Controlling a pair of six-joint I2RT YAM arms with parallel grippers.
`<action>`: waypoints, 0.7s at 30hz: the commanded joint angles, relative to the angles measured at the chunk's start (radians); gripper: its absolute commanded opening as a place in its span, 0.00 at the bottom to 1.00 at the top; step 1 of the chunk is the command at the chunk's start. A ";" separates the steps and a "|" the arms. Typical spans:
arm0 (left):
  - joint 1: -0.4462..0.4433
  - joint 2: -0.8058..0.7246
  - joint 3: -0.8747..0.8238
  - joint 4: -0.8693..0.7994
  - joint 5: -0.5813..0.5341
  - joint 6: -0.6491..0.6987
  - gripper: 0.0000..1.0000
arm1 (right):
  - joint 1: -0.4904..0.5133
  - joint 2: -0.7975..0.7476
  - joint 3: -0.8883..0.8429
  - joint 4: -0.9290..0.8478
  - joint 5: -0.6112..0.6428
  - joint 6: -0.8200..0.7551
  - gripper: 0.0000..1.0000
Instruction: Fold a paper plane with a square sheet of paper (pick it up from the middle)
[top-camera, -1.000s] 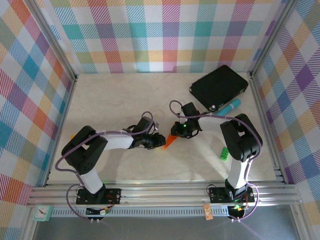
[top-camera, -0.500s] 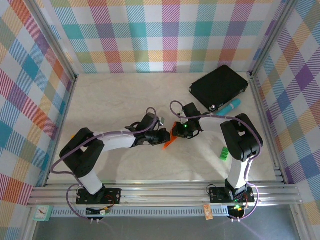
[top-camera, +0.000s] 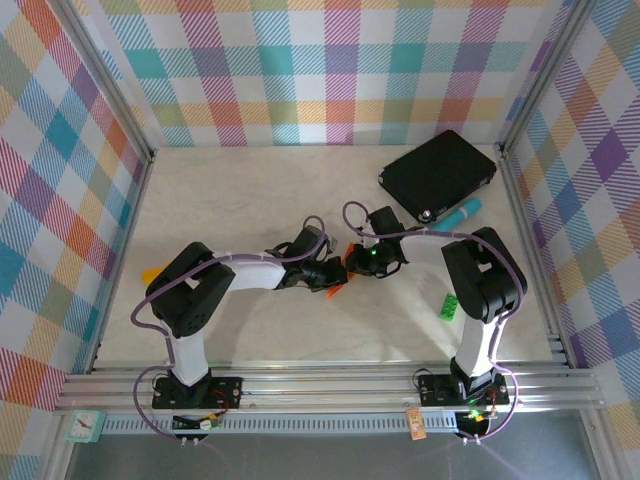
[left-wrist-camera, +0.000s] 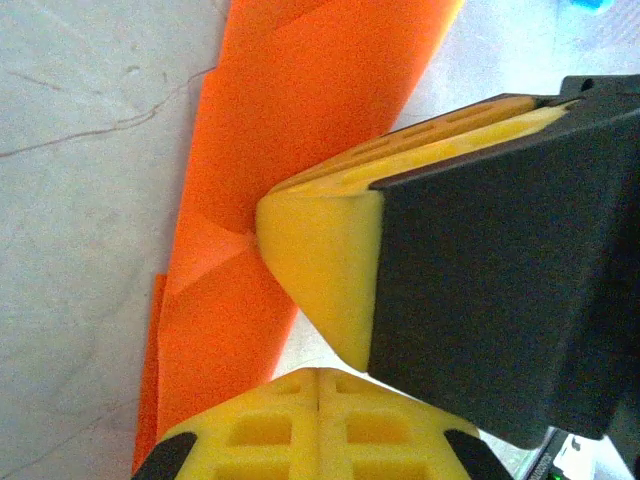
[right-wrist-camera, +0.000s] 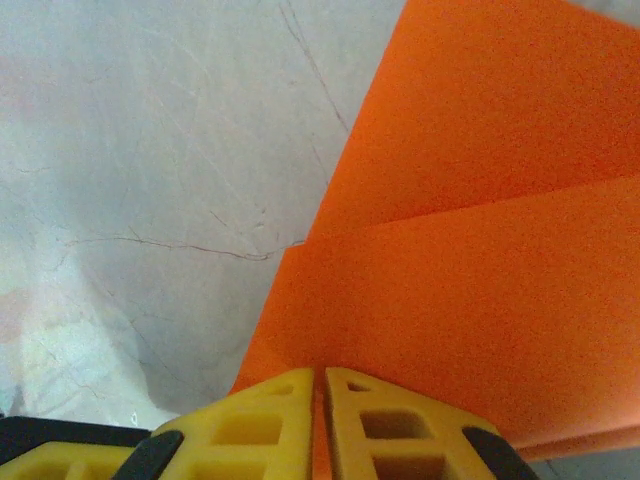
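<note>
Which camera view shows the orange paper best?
The right wrist view: the orange paper is close and large there, with its crease plain. The left wrist view shows a long folded part of it, partly covered. From the top it is a small sliver.

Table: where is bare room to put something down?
Free: far left of the table, beyond the left arm; the near middle between the arms. Crowded: centre, left gripper and right gripper at the orange paper; far right, the black pad.
</note>
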 joint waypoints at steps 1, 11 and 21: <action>-0.004 0.013 0.019 -0.022 -0.009 0.008 0.05 | -0.010 0.051 -0.036 -0.055 0.050 -0.018 0.14; -0.004 0.036 0.031 -0.129 -0.043 0.065 0.02 | -0.015 0.069 -0.023 -0.078 0.052 -0.023 0.14; -0.002 0.056 0.041 -0.237 -0.059 0.130 0.00 | -0.014 0.092 0.000 -0.127 0.074 -0.032 0.15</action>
